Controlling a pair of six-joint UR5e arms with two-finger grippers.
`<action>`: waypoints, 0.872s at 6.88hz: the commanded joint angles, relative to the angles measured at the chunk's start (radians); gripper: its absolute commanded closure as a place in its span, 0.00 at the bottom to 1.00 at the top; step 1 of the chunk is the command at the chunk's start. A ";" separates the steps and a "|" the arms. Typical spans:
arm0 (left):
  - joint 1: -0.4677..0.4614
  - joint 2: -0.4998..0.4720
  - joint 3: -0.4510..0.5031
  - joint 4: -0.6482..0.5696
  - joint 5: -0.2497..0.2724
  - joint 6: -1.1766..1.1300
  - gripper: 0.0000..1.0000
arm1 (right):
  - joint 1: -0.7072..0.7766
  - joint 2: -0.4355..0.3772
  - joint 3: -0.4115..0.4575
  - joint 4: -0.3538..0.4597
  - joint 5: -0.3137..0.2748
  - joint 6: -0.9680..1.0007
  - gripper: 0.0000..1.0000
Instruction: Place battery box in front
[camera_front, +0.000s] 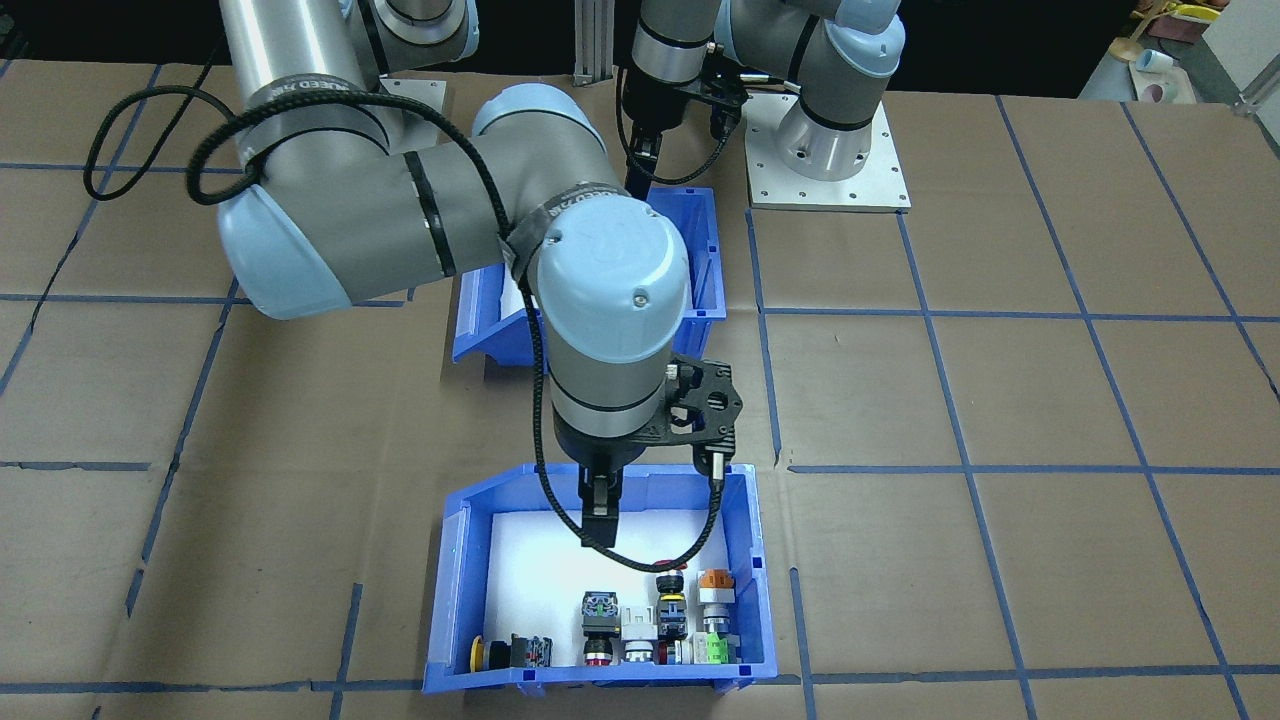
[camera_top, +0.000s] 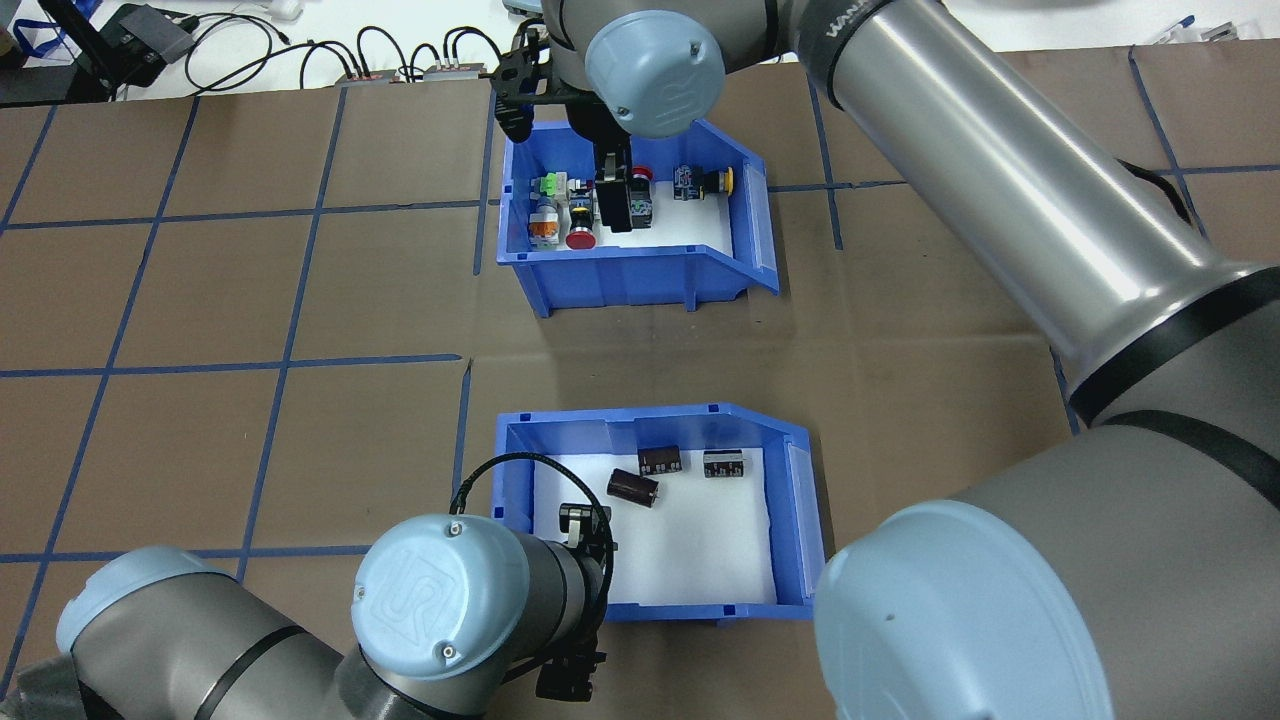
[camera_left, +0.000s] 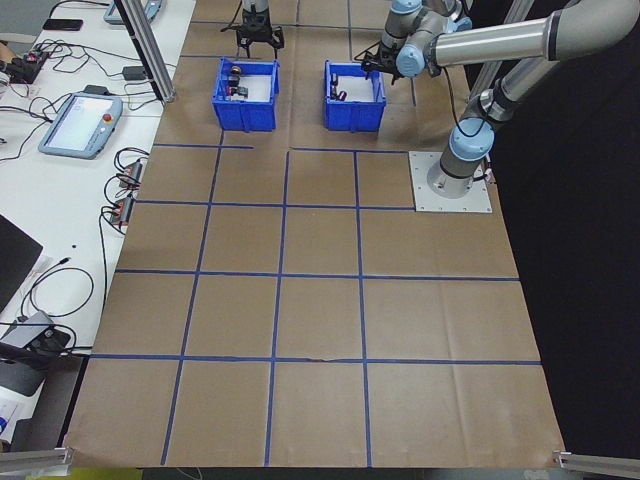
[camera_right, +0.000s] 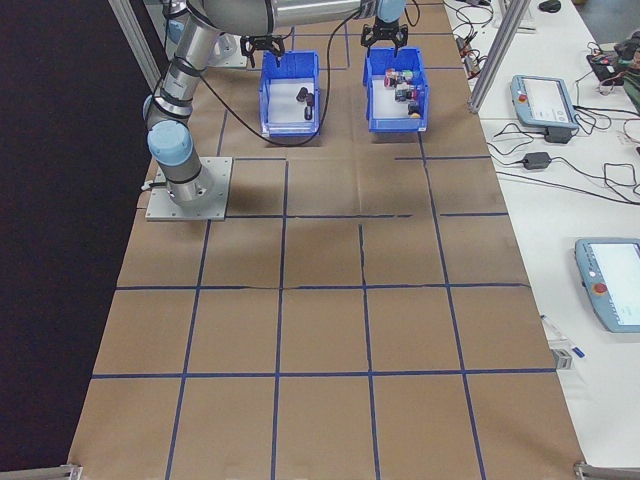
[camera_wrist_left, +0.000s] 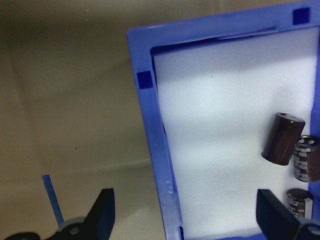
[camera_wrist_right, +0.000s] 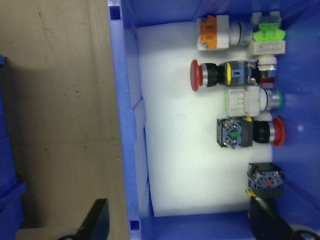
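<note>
Low in the middle of the overhead frame sits the battery box (camera_top: 655, 515), a blue plastic bin with smooth walls, one sloped cut-away side toward the frame's right, and a white foam floor. Three small dark brown-black cylinders (camera_top: 633, 487) lie near its far wall, two of them side by side; most of the foam is bare. The left end effector (camera_wrist_left: 182, 215) straddles the bin's near wall toward its left end, its fingers (camera_wrist_left: 102, 215) wide apart, one outside over the brown paper, the other over the foam.

Higher in the same frame, well apart across a strip of bare paper, stands the switch bin (camera_top: 640, 275), identical in shape and holding colourful push-button switches (camera_wrist_right: 235, 75) in red, yellow, orange and green along one wall. The right end effector (camera_wrist_right: 180, 222) hangs over that bin's wall, fingers spread, one outside and one inside.

Brown paper with a blue tape grid covers the surface (camera_top: 250, 300), with open room on both sides of the bins.
</note>
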 joint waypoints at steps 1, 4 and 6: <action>-0.002 -0.016 -0.022 0.024 -0.004 -0.001 0.02 | 0.040 0.059 0.010 -0.017 -0.009 0.015 0.00; -0.002 -0.088 -0.015 0.043 -0.002 -0.045 0.04 | 0.041 0.069 0.117 -0.181 -0.012 0.039 0.00; -0.002 -0.131 -0.014 0.095 -0.002 -0.045 0.07 | 0.037 0.041 0.181 -0.230 -0.020 0.047 0.13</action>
